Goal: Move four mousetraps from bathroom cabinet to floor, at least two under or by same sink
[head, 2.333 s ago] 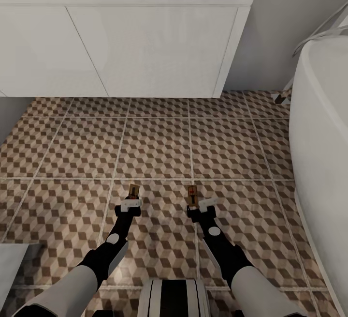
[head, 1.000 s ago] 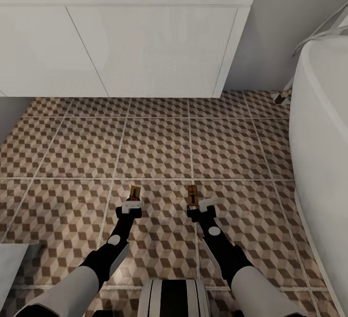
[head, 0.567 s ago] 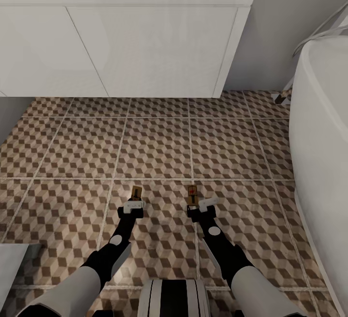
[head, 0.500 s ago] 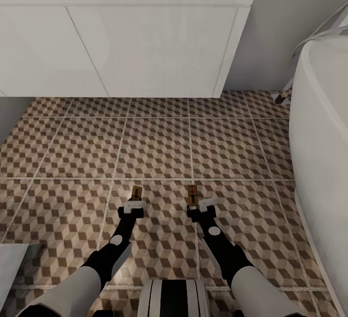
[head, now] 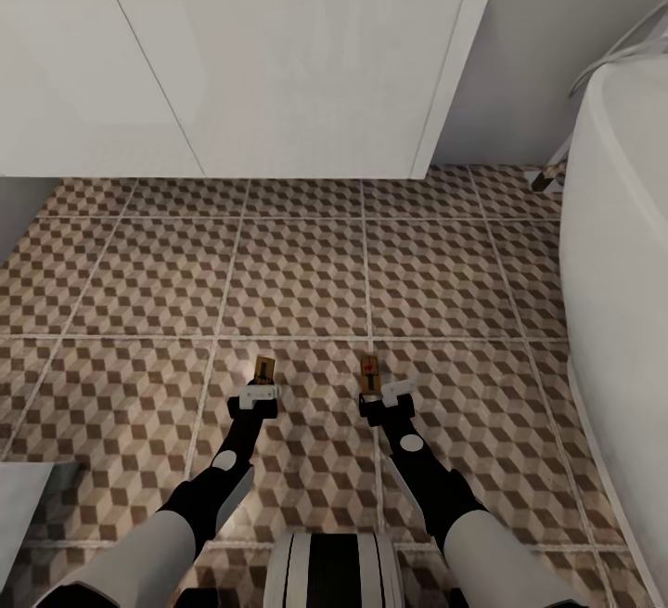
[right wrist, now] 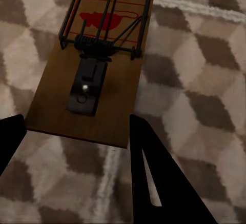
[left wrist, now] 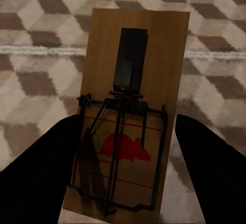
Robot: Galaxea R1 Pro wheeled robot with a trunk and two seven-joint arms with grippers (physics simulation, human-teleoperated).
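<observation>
Mousetraps, two of them in sight, sit low over the bathroom floor (head: 306,283) of large square tiles printed with brown, beige and white cubes, in front of the wide white wall-hung vanity (head: 278,79) that should carry the sink, with the curved white bathtub (head: 622,292) on the right. The left mousetrap (head: 263,369), a small flat rectangular brown wooden board with dark wire parts and a red mouse print, lies between the fingers of the left hand (head: 257,394), which reads as clamped on its near end: in the left wrist view the board (left wrist: 130,111) runs back between the two dark fingers. The right mousetrap (head: 369,372), a like board, is held at the tip of the right hand (head: 390,394); in the right wrist view the board's near end sits between the two dark fingers, so that hand looks clamped too. I judge each trap light, stiff and thin, best held by the long edges of the bare wood, clear of the sprung wire, which could snap if knocked. Whether either board touches the tiles I cannot tell.
</observation>
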